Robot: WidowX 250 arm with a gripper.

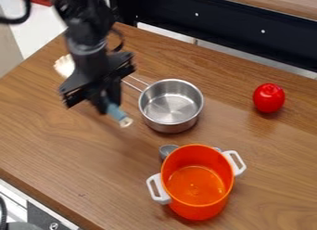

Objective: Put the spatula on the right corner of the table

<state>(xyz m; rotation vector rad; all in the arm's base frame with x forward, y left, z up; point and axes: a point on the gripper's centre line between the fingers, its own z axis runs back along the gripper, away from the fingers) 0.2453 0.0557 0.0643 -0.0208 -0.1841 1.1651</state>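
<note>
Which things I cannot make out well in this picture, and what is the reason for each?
All in the camera view:
- Spatula: its middle is hidden behind the gripper, which is blurred.
- Saucepan's handle: its far end is also behind the gripper.
- Small metal item: mostly hidden by the orange pot.
- Red object: cut off by the top edge.

and it's black all over, this arm (79,15), beside the steel saucepan (171,126)! rounded, chunky sections up there, blurred a touch, narrowing to a slim wrist (91,62) with a paler, greyish sheen across its band. now the cables: one thick black loop (119,41) bulging on the side nearer the saucepan, another black curve (26,13) on the side away from it. and the gripper (106,103), black too, wide and angular, with jutting, wing-like corners!
</note>
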